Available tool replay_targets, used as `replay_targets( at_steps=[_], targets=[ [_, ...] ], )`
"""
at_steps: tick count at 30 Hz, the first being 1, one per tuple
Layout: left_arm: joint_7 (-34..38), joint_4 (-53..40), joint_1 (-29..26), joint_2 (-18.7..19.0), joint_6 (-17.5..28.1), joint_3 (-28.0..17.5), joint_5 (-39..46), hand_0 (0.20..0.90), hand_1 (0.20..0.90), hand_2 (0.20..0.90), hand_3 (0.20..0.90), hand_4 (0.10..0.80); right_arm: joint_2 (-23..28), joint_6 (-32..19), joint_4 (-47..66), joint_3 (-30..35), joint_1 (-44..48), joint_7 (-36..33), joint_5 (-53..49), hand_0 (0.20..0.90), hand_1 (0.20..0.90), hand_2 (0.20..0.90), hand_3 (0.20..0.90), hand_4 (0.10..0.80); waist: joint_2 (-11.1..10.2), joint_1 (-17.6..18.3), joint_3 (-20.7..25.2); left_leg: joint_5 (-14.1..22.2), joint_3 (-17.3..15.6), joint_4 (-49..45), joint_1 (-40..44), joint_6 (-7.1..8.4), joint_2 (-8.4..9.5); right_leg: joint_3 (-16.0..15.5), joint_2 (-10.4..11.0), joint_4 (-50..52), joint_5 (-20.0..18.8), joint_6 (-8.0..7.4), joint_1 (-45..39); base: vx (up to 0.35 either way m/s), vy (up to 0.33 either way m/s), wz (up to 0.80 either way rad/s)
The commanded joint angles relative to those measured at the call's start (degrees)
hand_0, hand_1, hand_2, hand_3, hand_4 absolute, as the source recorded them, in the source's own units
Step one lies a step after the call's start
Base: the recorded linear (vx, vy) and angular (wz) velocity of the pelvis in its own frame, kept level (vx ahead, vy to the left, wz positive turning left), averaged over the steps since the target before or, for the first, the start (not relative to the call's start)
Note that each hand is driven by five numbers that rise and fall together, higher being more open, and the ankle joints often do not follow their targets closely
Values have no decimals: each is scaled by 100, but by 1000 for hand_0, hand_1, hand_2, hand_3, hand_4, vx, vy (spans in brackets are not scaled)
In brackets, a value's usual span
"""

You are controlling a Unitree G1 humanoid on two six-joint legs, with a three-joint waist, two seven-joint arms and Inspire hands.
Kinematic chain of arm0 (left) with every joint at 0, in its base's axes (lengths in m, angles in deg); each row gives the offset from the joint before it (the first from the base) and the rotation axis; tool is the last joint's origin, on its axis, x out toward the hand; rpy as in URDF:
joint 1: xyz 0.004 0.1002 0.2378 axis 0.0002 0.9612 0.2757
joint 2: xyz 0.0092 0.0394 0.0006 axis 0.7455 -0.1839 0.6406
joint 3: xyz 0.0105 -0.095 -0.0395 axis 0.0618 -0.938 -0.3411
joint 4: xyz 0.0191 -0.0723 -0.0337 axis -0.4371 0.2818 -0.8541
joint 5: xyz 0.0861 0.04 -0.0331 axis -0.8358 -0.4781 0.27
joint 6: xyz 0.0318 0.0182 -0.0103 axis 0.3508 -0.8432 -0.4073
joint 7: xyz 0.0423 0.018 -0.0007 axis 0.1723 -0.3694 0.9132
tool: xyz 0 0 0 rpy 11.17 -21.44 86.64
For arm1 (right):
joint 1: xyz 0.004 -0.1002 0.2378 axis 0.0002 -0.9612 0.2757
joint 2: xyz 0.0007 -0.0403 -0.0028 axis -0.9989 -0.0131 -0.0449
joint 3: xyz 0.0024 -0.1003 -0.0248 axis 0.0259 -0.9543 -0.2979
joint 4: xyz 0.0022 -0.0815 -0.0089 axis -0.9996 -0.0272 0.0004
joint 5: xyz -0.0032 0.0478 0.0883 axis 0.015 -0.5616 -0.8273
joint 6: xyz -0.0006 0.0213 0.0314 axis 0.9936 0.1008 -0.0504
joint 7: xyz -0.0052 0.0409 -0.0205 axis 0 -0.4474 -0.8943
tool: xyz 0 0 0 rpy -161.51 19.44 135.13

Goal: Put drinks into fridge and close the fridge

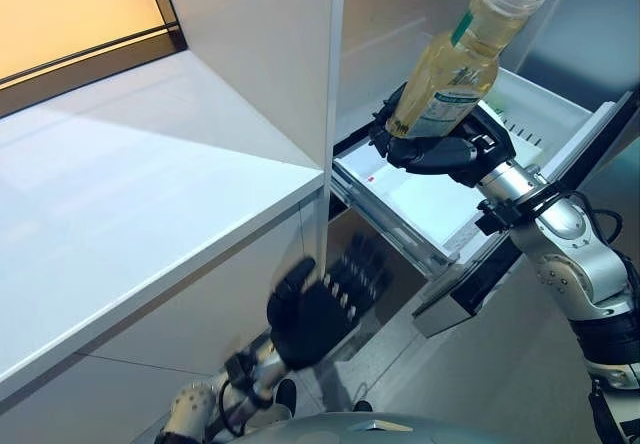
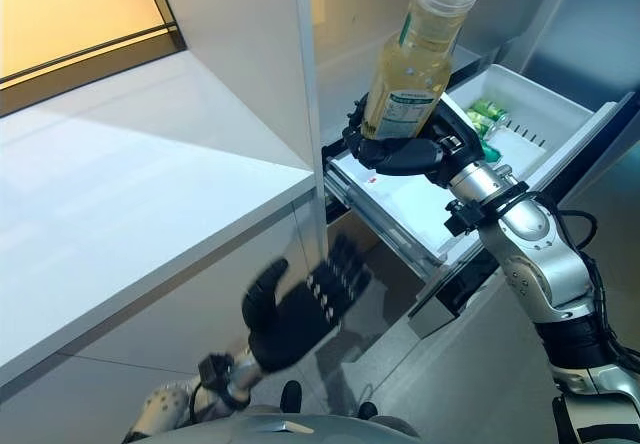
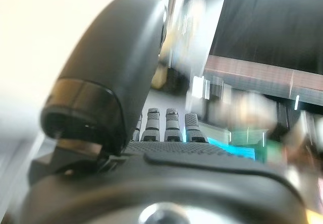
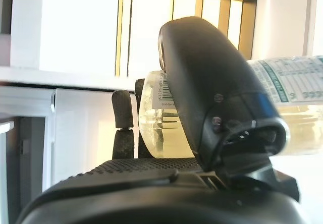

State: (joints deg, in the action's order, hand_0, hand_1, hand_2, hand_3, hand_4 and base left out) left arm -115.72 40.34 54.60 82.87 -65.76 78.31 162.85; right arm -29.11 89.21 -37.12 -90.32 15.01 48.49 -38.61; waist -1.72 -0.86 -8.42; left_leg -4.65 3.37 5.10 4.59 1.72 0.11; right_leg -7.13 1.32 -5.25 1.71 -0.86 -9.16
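right hand [image 2: 408, 154] grips bottle [image 2: 412, 56] above open fridge drawer [image 2: 520, 114] | left hand [image 2: 290, 316] low, fingers straight

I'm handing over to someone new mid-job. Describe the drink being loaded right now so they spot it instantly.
Start at the pulled-out white fridge drawer beside the white counter. Just above its near end, the right hand grips a clear bottle by its base. It holds pale yellow liquid under a white cap and tilts cap-up, unlike the small green items lying inside the drawer.

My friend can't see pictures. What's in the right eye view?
The robot's right hand grips a yellow drink bottle by its base above an open white fridge drawer. Its left hand hangs open, lower down beside a white counter.
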Motion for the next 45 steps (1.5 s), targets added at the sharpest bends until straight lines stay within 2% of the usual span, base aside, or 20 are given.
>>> replay_targets(
  at_steps=[1,5,8,10,11,12,14,15,17,18,20,22,27,30,36,45],
  targets=[
    [-1034,155,181,-58,-56,7,-1082,900,900,900,900,800,271,-1264,208,966,679,-31,-645,300,300,300,200,100,-191,-71,581,635,-273,-10,216,-267,273,167,-39,56,-447,-239,329,41,28,0],
    [-747,900,226,-22,688,-279,-1894,900,900,900,900,800,428,-1253,159,1018,641,-53,-687,300,300,300,200,100,-181,-63,603,625,-284,-10,189,-273,276,181,-34,52,-446,-259,357,6,5,-1],
    [232,1367,176,25,1762,-417,-2170,900,900,900,900,800,554,-1080,83,1065,639,-179,-444,300,300,300,200,100,-178,-58,609,600,-285,-10,164,-279,284,191,-39,52,-446,-261,374,31,22,-3],
    [566,1526,120,42,1982,-462,-2049,900,900,900,900,800,621,-908,34,1100,615,-240,-216,300,300,300,200,100,-177,-45,612,593,-290,-10,153,-280,283,198,-39,49,-445,-265,384,33,22,-4],
    [885,1640,110,42,2296,-543,-2087,900,900,900,900,800,662,-777,2,1146,584,-283,-174,300,300,300,200,100,-178,-42,618,587,-294,-10,137,-277,280,201,-41,52,-439,-266,395,26,21,-4],
    [928,1757,91,69,2481,-574,-2208,900,900,900,900,800,689,-697,-28,1200,539,-300,-110,300,300,300,200,100,-184,-29,613,584,-301,-10,132,-273,280,197,-39,55,-440,-272,401,0,0,0],
    [1129,2030,97,113,3298,-540,-2760,900,900,900,900,800,762,-583,-124,1401,344,-245,-67,300,300,300,200,100,-194,-8,589,568,-308,-10,107,-274,282,192,-46,61,-440,-274,426,0,0,0],
    [1158,2079,102,109,3381,-541,-2778,900,900,900,900,800,760,-596,-125,1436,296,-229,-54,300,300,300,200,100,-195,-5,583,565,-310,-10,104,-274,282,193,-48,63,-442,-274,432,0,0,0],
    [1445,2324,89,99,4051,-590,-3119,900,900,900,900,800,735,-591,-142,1568,148,-196,-1,300,300,300,200,100,-199,14,563,565,-320,-10,97,-278,289,201,-53,73,-440,-277,448,0,0,0],
    [1536,2396,65,104,4194,-594,-3275,900,900,900,900,800,697,-605,-152,1628,70,-190,88,300,300,300,200,100,-206,27,550,566,-327,-10,97,-278,292,205,-54,74,-440,-278,453,0,0,0],
    [1850,2545,23,98,4799,-607,-3721,900,900,900,900,800,640,-616,-188,1723,-72,-230,354,300,300,300,200,100,-218,36,526,562,-352,-10,97,-281,288,207,-55,81,-443,-276,460,0,0,0],
    [2475,2705,-43,67,5297,-689,-4030,900,900,900,900,800,573,-654,-304,1814,-225,-349,927,300,300,300,200,100,-234,41,506,564,-371,-10,99,-279,288,215,-58,87,-442,-279,464,33,0,-2],
    [3363,2868,-126,13,5825,-887,-4494,900,900,900,900,800,645,-664,-556,1994,-492,-470,1631,300,300,300,200,100,-282,36,493,575,-392,-10,105,-275,288,202,-57,92,-436,-285,463,46,-4,-7],
    [4104,3021,-140,22,6217,-983,-5123,900,900,900,900,800,770,-730,-900,2063,-568,-589,2107,300,300,300,200,100,-345,-2,462,575,-388,-10,113,-275,293,195,-65,99,-439,-281,453,57,-13,-3],
    [4473,3038,-142,121,6157,-1006,-5438,900,900,900,900,800,1087,-712,-1355,1957,-373,-536,2368,300,300,300,200,100,-409,-97,424,582,-355,-23,125,-278,302,170,-63,111,-431,-279,434,66,-4,0],
    [4424,3086,44,351,6018,-893,-5557,900,900,900,900,800,1773,-757,-2416,1138,556,-15,2346,300,300,300,200,100,-592,-422,322,595,-205,-61,119,-289,312,98,-92,116,-409,-267,371,99,-27,2]
  ],
)
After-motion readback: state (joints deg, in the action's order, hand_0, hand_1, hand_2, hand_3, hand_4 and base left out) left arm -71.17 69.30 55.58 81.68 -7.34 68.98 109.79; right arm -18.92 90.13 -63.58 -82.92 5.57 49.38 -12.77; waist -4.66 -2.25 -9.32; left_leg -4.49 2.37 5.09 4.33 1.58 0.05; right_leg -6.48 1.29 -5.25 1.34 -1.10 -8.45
